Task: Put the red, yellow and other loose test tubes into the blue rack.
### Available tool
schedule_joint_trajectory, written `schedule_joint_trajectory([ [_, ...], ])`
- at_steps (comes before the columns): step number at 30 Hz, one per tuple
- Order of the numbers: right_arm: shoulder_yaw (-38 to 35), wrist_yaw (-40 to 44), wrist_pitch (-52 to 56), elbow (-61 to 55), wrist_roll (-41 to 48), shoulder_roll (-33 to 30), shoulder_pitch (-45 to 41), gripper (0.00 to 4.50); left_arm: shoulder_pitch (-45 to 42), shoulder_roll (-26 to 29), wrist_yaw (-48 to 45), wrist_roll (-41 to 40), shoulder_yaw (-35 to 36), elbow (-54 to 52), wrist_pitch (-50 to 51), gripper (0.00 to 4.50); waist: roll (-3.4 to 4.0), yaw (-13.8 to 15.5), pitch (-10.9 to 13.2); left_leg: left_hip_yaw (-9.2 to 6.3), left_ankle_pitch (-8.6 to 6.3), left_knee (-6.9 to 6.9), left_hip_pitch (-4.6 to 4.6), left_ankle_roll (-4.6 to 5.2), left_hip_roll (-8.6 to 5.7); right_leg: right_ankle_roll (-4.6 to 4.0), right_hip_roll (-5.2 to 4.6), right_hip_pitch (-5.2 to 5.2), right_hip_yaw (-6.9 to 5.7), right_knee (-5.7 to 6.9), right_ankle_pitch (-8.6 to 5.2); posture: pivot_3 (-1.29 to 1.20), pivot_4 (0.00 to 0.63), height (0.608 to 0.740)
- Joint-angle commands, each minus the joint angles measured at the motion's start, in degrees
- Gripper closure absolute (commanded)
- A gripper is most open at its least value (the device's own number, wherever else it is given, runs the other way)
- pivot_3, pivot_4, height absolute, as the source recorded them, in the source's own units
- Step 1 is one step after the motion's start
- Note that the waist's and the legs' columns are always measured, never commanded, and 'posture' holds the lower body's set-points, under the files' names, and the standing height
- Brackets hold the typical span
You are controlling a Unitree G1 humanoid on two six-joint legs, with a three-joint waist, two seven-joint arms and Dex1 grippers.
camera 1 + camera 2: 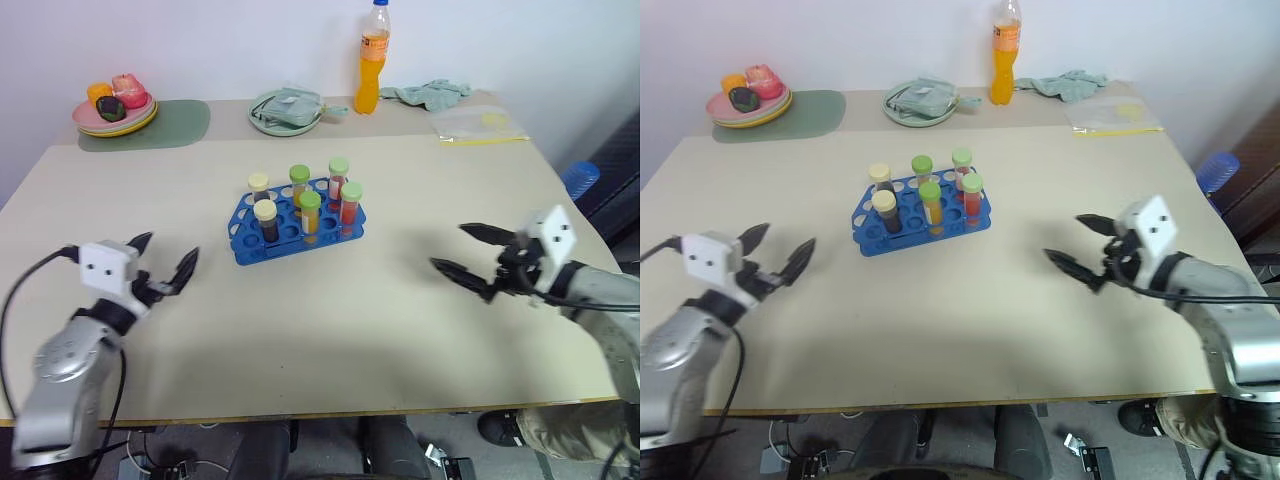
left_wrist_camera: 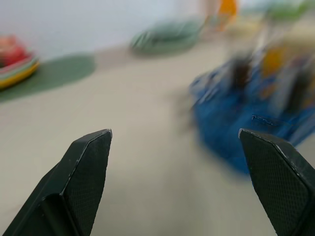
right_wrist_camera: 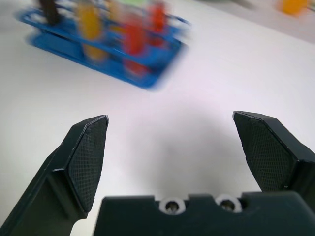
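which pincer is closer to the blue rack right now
Left, by a small margin. The left pincer hangs open off the blue rack's left front corner; the right pincer hangs open farther off to its right. Neither touches it.

- One blue rack (image 1: 298, 226) is standing mid-table, holding six capped tubes (image 1: 310, 213): four green-capped, two cream-capped.
- Two grippers are hovering over the table: left gripper (image 1: 163, 265), right gripper (image 1: 462, 250).
- One orange drink bottle (image 1: 371, 58) is standing at the far edge.
- Two plates are sitting there: one with fruit (image 1: 115, 117), one green plate (image 1: 285, 112).
- One cloth (image 1: 428, 93) and one clear bag (image 1: 478, 125) are lying nearby.
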Motion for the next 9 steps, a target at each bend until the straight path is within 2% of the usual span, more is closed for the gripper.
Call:
schedule_joint_trajectory([
  [1, -2.42, 3.06, -2.68, 1.32, 0.42, -1.7, 1.01, 0.0, 1.4, 3.4, -4.53, -2.28, 4.64, 0.84, 1.41, 0.25, 0.01, -0.05, 0.0, 0.01, 0.0, -0.02, 0.02, 0.0, 0.01, 0.0, 0.0, 0.01, 0.01, 0.0, 0.0, 0.0, 0.15, 0.74],
  [3, -2.41, 4.15, -4.21, 3.08, -0.41, -2.15, 1.26, 0.0, 1.93, 4.56, -5.83, -2.03, 5.3, 1.34, 1.52, 0.25, 0.03, -0.15, 0.01, 0.02, 0.0, -0.04, 0.03, 0.0, 0.03, -0.01, 0.0, 0.01, 0.01, 0.0, -0.01, 0.0, 0.15, 0.74],
  [9, 0.18, 3.82, -6.0, 4.9, -1.51, -0.98, -0.26, 0.0, 3.66, 3.1, -3.61, 1.09, 3.54, -0.12, 2.08, 0.25, 0.03, -0.08, 0.01, 0.0, -0.01, -0.06, 0.03, 0.0, 0.07, -0.02, -0.02, -0.01, 0.03, -0.01, -0.01, 0.0, 0.15, 0.74],
])
